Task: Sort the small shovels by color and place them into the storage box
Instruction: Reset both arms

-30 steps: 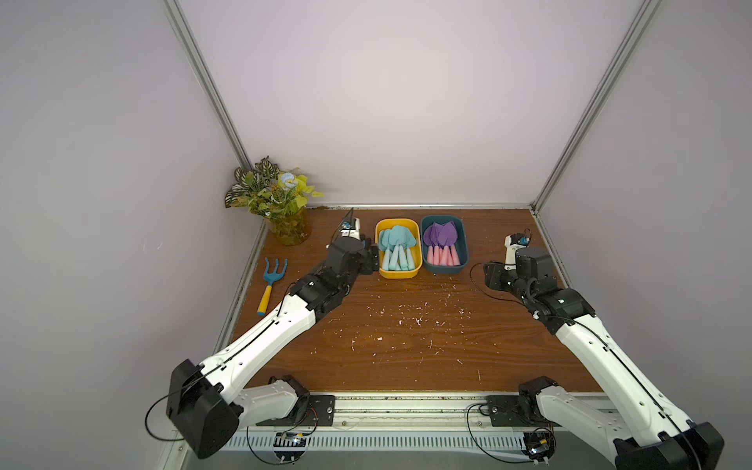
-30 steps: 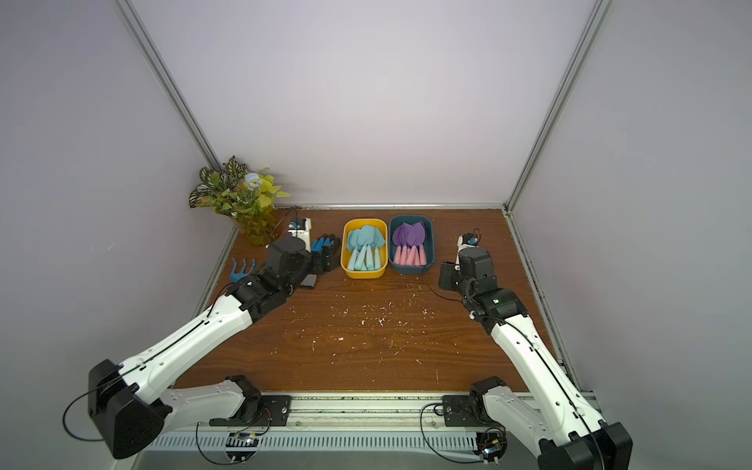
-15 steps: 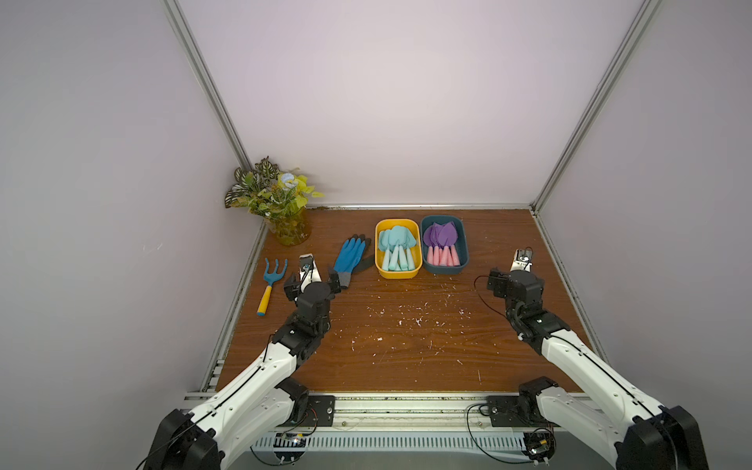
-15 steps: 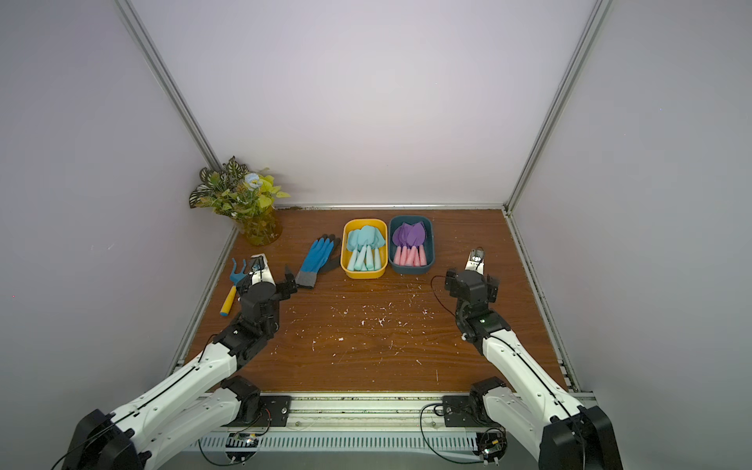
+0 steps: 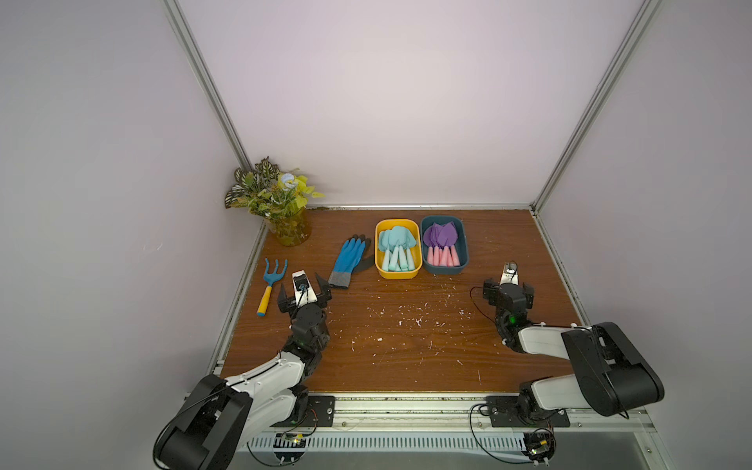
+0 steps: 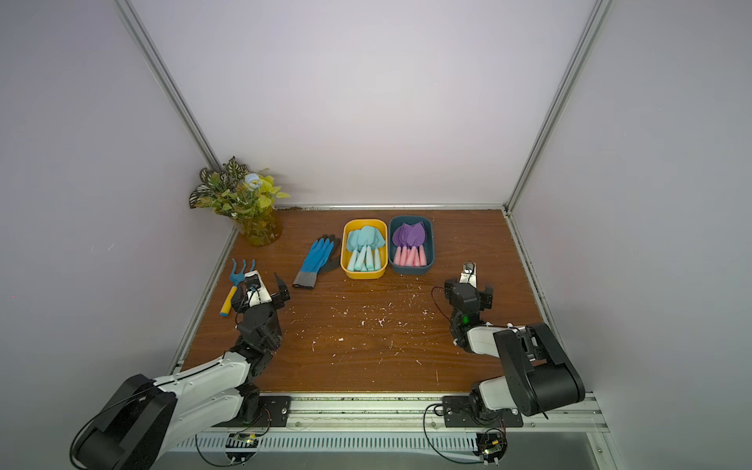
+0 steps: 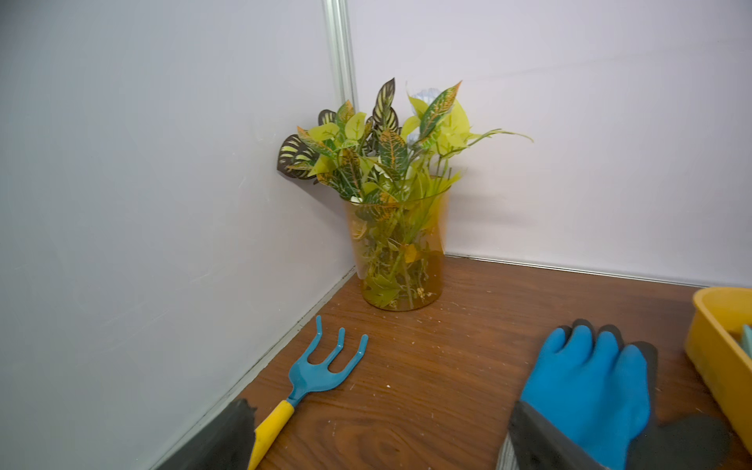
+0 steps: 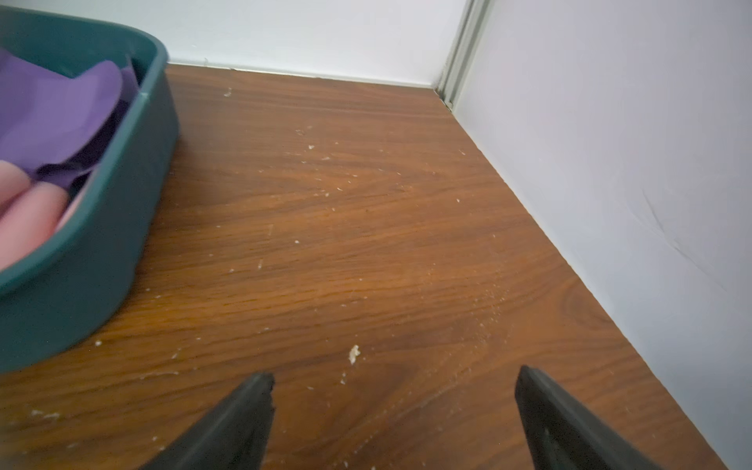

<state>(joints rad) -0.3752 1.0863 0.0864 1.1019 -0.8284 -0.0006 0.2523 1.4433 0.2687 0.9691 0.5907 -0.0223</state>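
Lying handles aimed at the left claw [image 5: 303, 287] and right claw [image 8: 392, 378], both splayed and empty short of the yellow box [image 5: 396, 276], aqua shovels [image 5: 396, 248] fill that box, purple shovels [image 5: 442, 244] the teal box [image 5: 445, 269] just beside it, the left nearer.

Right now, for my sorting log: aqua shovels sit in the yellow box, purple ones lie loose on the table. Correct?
No: the purple shovels lie in the teal box, not on the table; both top views show it. The aqua shovels sit in the yellow box.
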